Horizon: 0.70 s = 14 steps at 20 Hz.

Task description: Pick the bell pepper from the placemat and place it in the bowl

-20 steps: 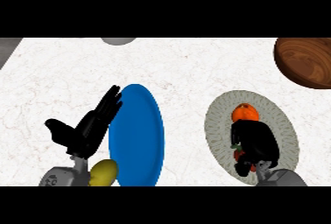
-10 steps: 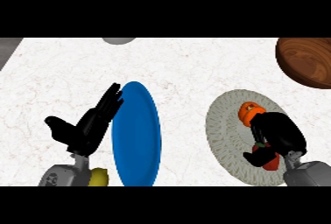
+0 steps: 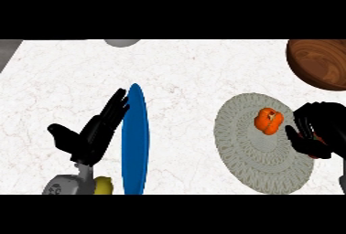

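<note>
Bell pepper (image 3: 268,121) is in my right hand (image 3: 315,131) at three o'clock, fingers closed around it. Bowl (image 3: 323,64) waits at one o'clock. Carry and drop left, I'd say. Left hand (image 3: 90,134) open, resting at nine.

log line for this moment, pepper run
phase: carrying | bell pepper: held in right hand | right hand: holding it | left hand: open, resting lower left | bowl: top right

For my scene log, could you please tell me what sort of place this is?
Likely a kitchen counter: a marbled top, a placemat bearing an orange item, and a wooden bowl.
</note>
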{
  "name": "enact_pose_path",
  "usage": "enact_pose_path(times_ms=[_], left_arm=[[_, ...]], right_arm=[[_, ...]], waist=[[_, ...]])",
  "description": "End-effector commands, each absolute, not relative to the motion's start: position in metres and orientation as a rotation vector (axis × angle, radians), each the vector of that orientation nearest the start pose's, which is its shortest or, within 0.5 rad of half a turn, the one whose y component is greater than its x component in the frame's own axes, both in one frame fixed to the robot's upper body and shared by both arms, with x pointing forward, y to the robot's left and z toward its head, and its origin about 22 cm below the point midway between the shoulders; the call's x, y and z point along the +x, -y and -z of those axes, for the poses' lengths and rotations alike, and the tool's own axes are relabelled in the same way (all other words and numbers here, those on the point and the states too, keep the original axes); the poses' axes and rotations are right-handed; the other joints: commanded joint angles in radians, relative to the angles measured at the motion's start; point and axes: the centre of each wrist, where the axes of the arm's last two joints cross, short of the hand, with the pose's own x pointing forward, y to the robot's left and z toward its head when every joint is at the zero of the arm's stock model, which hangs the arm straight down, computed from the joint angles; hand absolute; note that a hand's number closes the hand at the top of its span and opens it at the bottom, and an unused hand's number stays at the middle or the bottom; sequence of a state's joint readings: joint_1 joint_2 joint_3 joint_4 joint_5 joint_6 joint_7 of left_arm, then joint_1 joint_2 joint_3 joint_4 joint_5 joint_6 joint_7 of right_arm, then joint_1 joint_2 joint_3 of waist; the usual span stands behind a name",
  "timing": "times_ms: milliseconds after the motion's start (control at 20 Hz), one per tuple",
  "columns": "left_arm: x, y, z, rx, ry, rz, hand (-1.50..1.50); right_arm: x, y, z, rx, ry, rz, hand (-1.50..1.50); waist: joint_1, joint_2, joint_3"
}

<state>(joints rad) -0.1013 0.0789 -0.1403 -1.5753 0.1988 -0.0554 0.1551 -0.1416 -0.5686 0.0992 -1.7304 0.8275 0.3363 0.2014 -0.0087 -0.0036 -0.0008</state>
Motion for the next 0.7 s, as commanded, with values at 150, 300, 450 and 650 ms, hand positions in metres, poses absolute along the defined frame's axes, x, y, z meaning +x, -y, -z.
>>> enact_pose_path(times_ms=[150,300,450,650], left_arm=[[0.264,-0.198,-0.033,-0.265,1.481,0.116,0.00],[0.260,-0.199,-0.022,-0.256,1.471,0.128,0.00],[0.258,-0.205,-0.021,-0.266,1.478,0.121,0.00],[0.261,-0.221,-0.029,-0.279,1.469,0.146,0.00]], right_arm=[[0.235,0.293,-0.196,-1.115,1.406,-1.083,1.50],[0.223,0.309,-0.235,-1.160,1.444,-1.031,1.50],[0.229,0.331,-0.240,-1.180,1.446,-0.980,1.50],[0.247,0.345,-0.263,-1.173,1.453,-0.912,1.50]], waist=[[-0.005,-0.002,0.000],[-0.003,0.000,0.000],[0.005,0.003,0.001],[0.013,0.004,0.001]])
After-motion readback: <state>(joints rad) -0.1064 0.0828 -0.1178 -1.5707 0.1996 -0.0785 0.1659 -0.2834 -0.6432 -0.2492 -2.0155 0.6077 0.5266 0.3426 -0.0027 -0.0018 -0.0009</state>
